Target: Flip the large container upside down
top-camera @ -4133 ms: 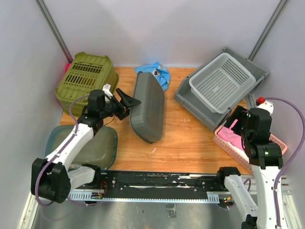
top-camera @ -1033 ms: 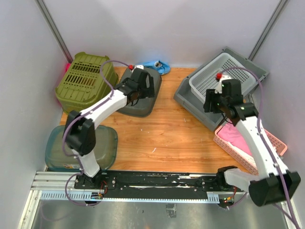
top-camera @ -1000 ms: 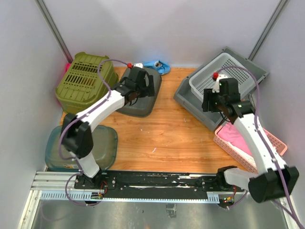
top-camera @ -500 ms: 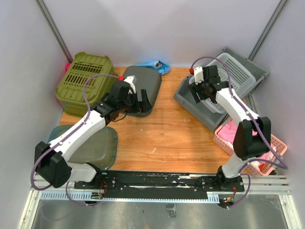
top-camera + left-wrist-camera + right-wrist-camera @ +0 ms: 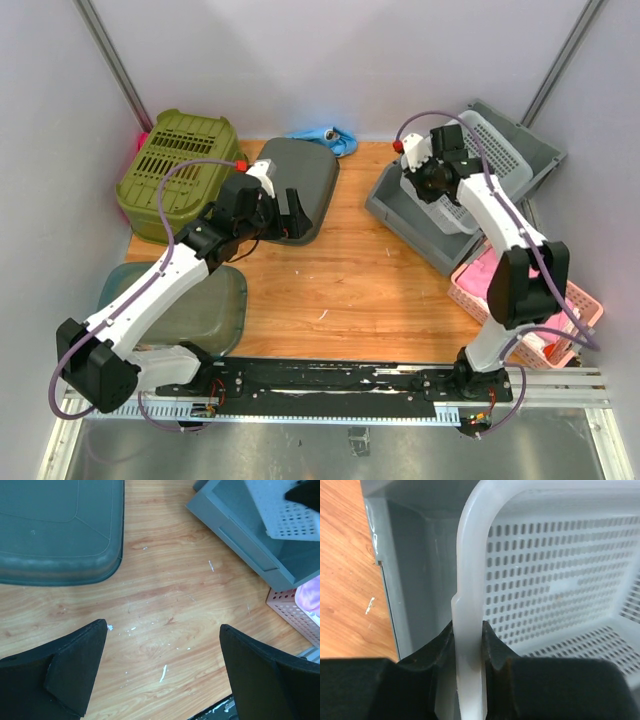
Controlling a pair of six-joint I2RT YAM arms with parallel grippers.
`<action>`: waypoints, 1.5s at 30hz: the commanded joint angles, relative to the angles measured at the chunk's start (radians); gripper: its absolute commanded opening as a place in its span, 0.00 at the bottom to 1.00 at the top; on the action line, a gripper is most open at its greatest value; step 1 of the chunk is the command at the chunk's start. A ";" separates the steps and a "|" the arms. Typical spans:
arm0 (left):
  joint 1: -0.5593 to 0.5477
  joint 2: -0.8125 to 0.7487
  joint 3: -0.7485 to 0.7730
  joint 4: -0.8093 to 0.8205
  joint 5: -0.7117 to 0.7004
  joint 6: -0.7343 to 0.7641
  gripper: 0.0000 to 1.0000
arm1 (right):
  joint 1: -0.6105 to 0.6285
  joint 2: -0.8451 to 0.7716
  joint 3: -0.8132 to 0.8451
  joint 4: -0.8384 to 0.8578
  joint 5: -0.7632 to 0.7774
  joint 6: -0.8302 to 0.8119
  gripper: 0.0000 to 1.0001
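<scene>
Large container (image 5: pixel 300 175), bottom-up at 11 o'clock: probably stiff, light plastic.
Grip its rim; left gripper (image 5: pixel 162 627) apart, right gripper (image 5: pixel 467 632) clamped on white basket (image 5: pixel 560 580) rim.

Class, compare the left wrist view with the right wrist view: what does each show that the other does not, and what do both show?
Only the left wrist view: the dark grey container lying bottom up on the table, the pink basket at the right edge, and the left hand, open over bare wood. Only the right wrist view: the right hand's grip on the white basket at its rim. Both: part of the right hand, the white basket, the grey bin it sits in, and the table.
</scene>
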 commanded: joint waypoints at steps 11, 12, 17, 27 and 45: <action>0.004 -0.057 0.172 -0.053 -0.296 0.017 0.99 | 0.085 -0.443 0.337 -0.220 -0.241 0.423 0.01; 0.004 -0.049 0.211 -0.082 -0.318 0.013 0.99 | 0.092 -0.470 0.339 -0.218 -0.270 0.479 0.01; 0.010 -0.010 0.372 -0.210 -0.393 -0.032 0.99 | 0.096 -0.658 0.187 0.000 -0.536 0.811 0.01; 0.070 -0.038 0.561 -0.244 -0.508 -0.076 0.99 | 0.098 -0.909 -0.236 0.568 -0.730 1.579 0.01; 0.071 -0.043 0.506 -0.236 -0.483 -0.079 0.99 | 0.124 -1.107 -0.889 0.761 -0.653 2.052 0.01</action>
